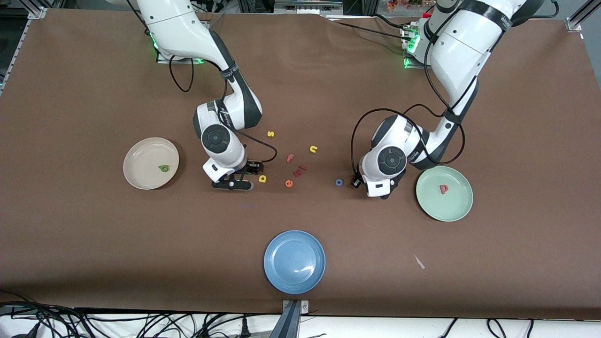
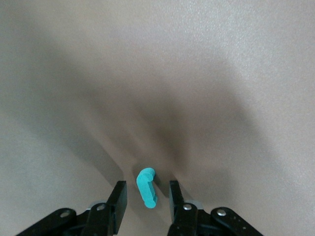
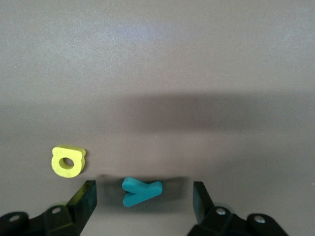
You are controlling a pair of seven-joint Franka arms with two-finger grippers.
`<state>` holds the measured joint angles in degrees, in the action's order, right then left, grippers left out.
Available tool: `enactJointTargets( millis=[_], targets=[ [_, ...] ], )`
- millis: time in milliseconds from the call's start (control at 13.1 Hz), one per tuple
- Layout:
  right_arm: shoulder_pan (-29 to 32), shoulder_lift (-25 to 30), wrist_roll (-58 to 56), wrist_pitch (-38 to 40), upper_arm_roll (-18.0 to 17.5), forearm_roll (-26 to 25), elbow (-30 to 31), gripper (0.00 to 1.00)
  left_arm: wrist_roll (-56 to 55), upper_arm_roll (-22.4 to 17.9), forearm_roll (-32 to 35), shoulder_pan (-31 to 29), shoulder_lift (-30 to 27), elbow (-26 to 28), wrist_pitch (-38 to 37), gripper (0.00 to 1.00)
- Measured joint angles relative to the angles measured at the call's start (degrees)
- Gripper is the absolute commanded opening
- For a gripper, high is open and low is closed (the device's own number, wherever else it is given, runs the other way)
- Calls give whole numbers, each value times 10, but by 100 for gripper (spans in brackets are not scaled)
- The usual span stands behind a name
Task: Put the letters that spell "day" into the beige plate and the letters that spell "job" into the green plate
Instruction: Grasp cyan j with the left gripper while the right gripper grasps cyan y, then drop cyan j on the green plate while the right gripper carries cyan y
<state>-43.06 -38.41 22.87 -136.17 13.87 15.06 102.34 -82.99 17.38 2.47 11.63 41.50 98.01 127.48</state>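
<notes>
Your left gripper (image 2: 147,194) straddles the teal "j" (image 2: 146,189), its jaws near but not gripping, at the green plate's (image 1: 450,209) 9 o'clock. Your right gripper (image 3: 143,196), spread wide, brackets the teal "y" (image 3: 140,191) at the beige plate's (image 1: 141,164) 3 o'clock. This looks like light, squashy foam, so pinch the stems gently.

A blue plate (image 1: 294,262) sits on the brown worktop (image 1: 94,244), nearest the front camera. Mid-worktop lie loose foam letters: a yellow "s" (image 1: 270,134), a yellow "n" (image 1: 313,149), a pink "f" (image 1: 290,157), two dark red letters (image 1: 299,170) touching, and an orange "e" (image 1: 288,183) nearer the camera. A small pale scrap (image 1: 419,261) lies toward the left arm's end.
</notes>
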Motion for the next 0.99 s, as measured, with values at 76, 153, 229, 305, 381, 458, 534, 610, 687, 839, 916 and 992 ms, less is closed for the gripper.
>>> enactJointTargets(
  millis=[76, 153, 229, 305, 381, 458, 534, 610, 687, 839, 916, 992],
  targets=[
    [-1, -1, 0, 0, 0, 0, 0, 83, 0, 0, 0, 0, 0, 1, 5, 30],
    [-1, -2, 0, 0, 0, 0, 0, 80, -1, 1, 0, 0, -1, 5, 17, 23],
    [-1, -3, 0, 0, 0, 0, 0, 77, -1, 1, 0, 0, -1, 14, 33, 6],
    [-1, -4, 0, 1, 0, 0, 0, 73, -1, 1, 0, -1, -5, 23, 41, 0],
    [-1, -4, 0, 1, 0, 0, 0, 73, -1, 1, 0, -1, -11, 31, 41, 0],
    [-1, -4, -1, 1, 0, -1, 0, 69, -1, 2, 0, -3, -16, 35, 43, 0],
    [-1, -5, -1, 1, 0, -1, 0, 66, -1, 2, 0, -3, -18, 37, 45, 0],
    [-1, -5, -1, 1, 0, -1, 0, 63, -1, 2, 0, -3, -18, 38, 46, 0],
    [-1, -5, -1, 1, 1, -1, 0, 57, -1, 2, 0, -3, -19, 38, 46, 0],
    [-1, -5, -1, 1, 1, -1, 0, 46, -1, 2, 0, -6, -26, 36, 40, 0],
    [-1, -5, -1, 1, 1, -1, 0, 41, 4, 2, 0, -9, -34, 30, 21, 0],
    [-1, -4, -1, 1, 1, -1, -1, 36, 21, 2, 0, -13, -43, 16, -14, 0]
  ],
)
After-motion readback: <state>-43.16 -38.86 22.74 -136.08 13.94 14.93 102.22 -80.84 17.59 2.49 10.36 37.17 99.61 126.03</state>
